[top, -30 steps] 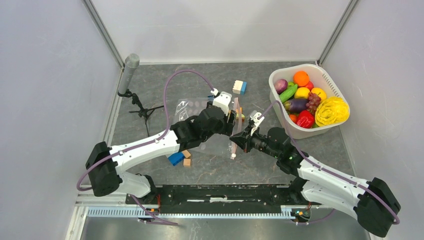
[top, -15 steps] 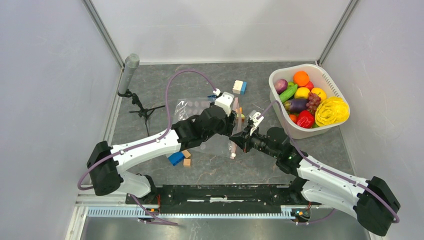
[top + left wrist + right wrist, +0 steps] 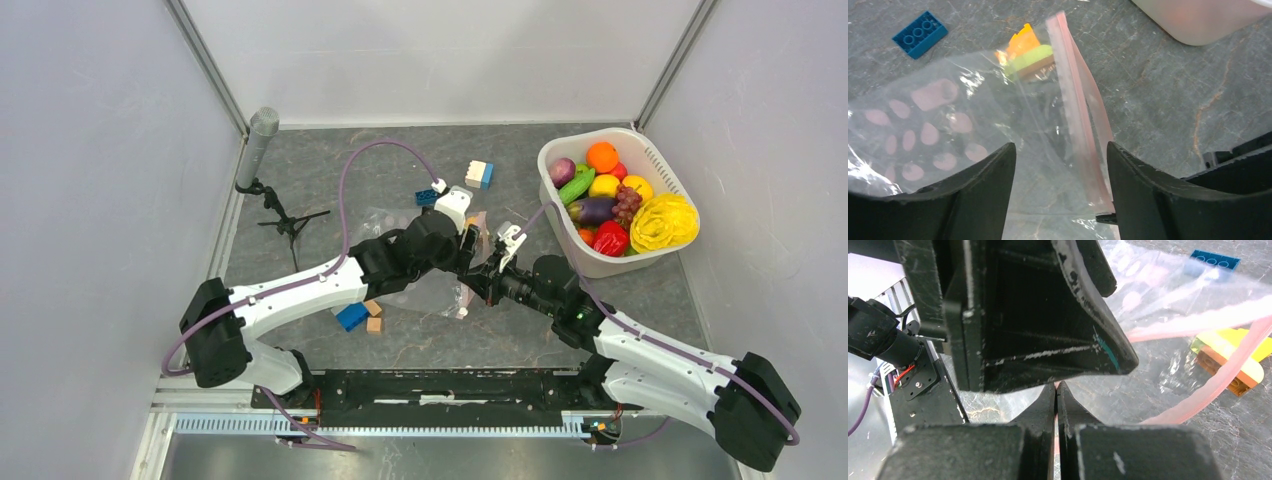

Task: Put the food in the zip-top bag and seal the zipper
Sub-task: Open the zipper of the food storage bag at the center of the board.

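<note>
Seen from above, my two arms reach in from the near edge and meet at the middle of the grey table; my left gripper and right gripper crowd together over a crumpled clear zip-top bag, beside its pink zipper; their jaws cannot be read from here; far right, a white basket holds the food; coloured blocks lie around the bag.
</note>
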Tool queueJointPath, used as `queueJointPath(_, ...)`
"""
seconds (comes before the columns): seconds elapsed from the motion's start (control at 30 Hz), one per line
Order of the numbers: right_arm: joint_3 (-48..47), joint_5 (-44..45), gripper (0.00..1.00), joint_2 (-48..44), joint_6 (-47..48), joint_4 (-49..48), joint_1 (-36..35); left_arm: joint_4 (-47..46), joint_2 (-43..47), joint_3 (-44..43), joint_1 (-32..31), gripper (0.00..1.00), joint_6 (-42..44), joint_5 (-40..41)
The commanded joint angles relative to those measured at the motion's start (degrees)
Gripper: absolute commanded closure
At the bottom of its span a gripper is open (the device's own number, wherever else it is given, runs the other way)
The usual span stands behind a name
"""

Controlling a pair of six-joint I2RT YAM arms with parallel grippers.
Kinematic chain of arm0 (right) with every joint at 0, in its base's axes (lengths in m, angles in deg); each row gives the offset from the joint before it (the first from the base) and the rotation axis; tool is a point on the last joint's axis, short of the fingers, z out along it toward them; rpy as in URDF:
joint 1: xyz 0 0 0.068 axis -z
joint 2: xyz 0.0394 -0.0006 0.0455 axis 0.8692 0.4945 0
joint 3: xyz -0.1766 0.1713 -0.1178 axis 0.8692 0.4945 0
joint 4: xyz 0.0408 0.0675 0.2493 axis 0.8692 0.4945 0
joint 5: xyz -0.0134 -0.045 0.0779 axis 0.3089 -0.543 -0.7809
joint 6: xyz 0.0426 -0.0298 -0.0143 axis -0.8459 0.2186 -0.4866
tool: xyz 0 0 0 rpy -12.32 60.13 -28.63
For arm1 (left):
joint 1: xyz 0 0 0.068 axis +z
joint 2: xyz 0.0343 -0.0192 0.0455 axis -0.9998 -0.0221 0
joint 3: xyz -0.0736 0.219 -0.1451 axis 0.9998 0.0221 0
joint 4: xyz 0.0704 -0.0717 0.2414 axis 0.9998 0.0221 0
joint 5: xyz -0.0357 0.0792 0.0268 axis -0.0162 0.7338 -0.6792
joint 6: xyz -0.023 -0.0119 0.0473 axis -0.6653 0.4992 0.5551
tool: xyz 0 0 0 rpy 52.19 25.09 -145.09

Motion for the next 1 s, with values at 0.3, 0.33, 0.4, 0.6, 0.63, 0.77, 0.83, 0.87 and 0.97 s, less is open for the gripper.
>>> queueJointPath(0.3, 0.5, 0.64, 0.98, -1.4, 1.22, -5.02, -0.83, 2.5, -2.71, -4.41, -0.22, 0.33, -0.38, -3.46)
queueJointPath(0.33, 0.57, 0.82, 0.98, -1.52, 1.3, -5.02, -0.81, 2.93, -2.79, -4.41, -0.17, 0.36, -0.4, -2.71)
queueJointPath(0.4, 0.79, 1.1, 0.98, -1.68, 1.37, -4.89, -0.87, 3.05, -2.4, -3.99, -0.25, 0.4, -0.51, -1.48)
queueJointPath(0.6, 1.28, 1.32, 0.98, -1.72, 1.37, -4.79, -0.87, 3.14, -1.38, -3.63, -0.18, 0.57, 0.23, 1.14)
queueJointPath(0.63, 1.34, 1.37, 0.98, -1.83, 1.35, -4.75, -0.87, 3.12, -1.24, -3.44, -0.22, 0.6, 0.22, 1.24)
queueJointPath(0.77, 1.66, 1.98, 0.97, -2.25, 1.47, -4.34, -0.87, 2.97, -0.75, -3.23, -0.23, 0.79, 0.22, 1.35)
queueJointPath(0.83, 1.69, 2.42, 0.95, -2.51, 1.26, -3.79, -0.92, 2.83, -0.45, -2.94, -0.24, 0.83, 0.3, 1.82)
queueJointPath(0.87, 1.29, 2.87, 0.9, -2.66, 0.82, -3.04, -0.9, 2.8, -0.3, -2.77, -0.22, 0.84, 0.39, 2.24)
queueJointPath(0.97, -1.58, 4.47, 0.7, -3.34, -0.9, 1.82, -0.87, 2.79, 0.7, -2.19, -0.17, 0.92, 0.81, 3.88)
